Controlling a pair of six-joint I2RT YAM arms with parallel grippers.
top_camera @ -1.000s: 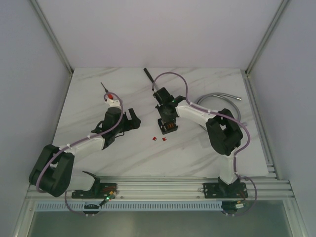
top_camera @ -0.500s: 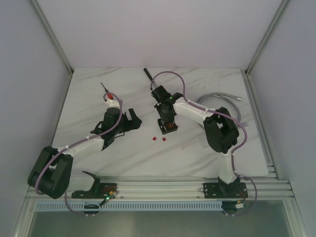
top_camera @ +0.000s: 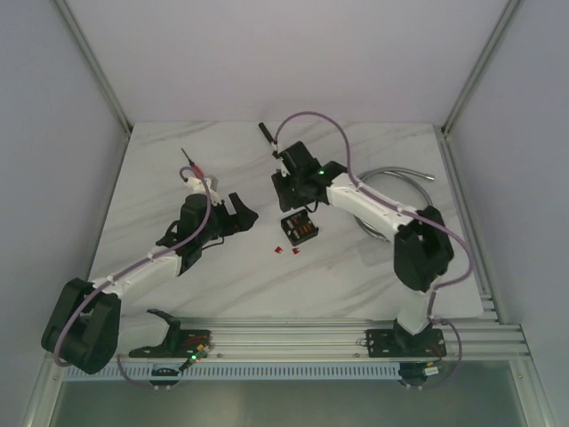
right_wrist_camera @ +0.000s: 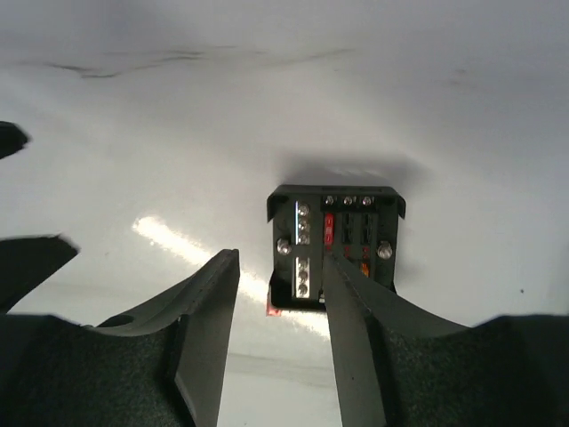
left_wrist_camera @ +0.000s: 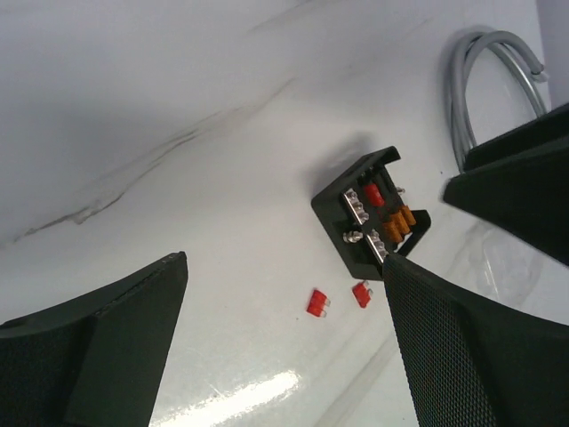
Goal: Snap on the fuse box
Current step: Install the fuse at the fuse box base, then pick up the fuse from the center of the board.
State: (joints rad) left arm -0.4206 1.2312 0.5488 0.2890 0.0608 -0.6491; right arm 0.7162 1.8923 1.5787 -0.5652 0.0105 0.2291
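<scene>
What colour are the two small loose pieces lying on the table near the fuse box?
The loose pieces are red, seen best in the left wrist view.

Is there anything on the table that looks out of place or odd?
Yes: two small red pieces, probably fuses, lie loose on the table beside the fuse box instead of in its slots.

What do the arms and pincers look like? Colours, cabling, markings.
The left arm and right arm: white links, bulky black joints, a lilac cable looped along each. The left pincer and right pincer: black, two wedge-shaped fingers with mesh-textured pads. Near the right wrist, a green light. No legible markings.
</scene>
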